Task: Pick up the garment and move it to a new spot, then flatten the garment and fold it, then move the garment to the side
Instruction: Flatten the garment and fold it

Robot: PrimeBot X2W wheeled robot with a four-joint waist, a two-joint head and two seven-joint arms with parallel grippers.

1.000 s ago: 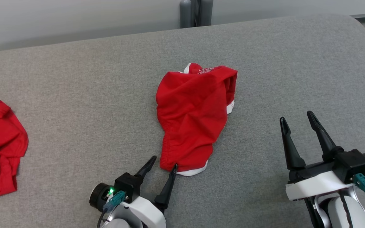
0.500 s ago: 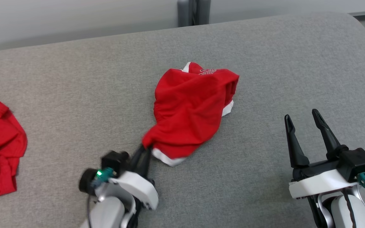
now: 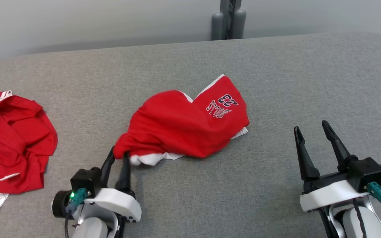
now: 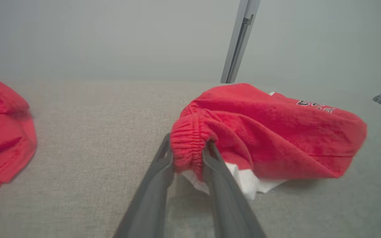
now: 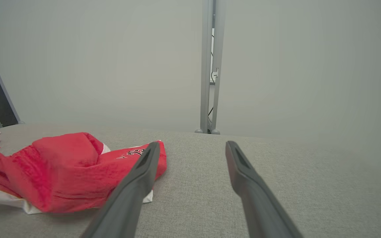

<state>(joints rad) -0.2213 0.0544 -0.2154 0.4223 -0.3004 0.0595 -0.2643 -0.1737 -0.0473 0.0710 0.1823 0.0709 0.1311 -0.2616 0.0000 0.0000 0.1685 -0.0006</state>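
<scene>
Nearest, at the lower left of the head view: left gripper (image 3: 118, 153), narrowed onto a bunched corner of the red garment (image 3: 184, 129). In the left wrist view, pinches the gathered elastic waistband between both dark fingers (image 4: 154, 185), with red cloth bulging out over the tips of the left gripper (image 4: 189, 145). At the lower right: right gripper (image 3: 310, 126), spread wide and holding nothing, well apart from the cloth, fingers pointing away from the robot.

Farther out, lies mid-way across the grey padded surface (image 3: 293, 79), with the gripped end raised a little. Runs with its long axis slanting from the clamped waistband at near left to the printed leg at far right. Shows "BULLS 23" upside down at that far end, and white fabric along the near edge. Off to the left, apart: a second red garment (image 3: 12, 138), crumpled. Beyond the far edge: a grey metal post (image 3: 227, 19) against a pale wall.
</scene>
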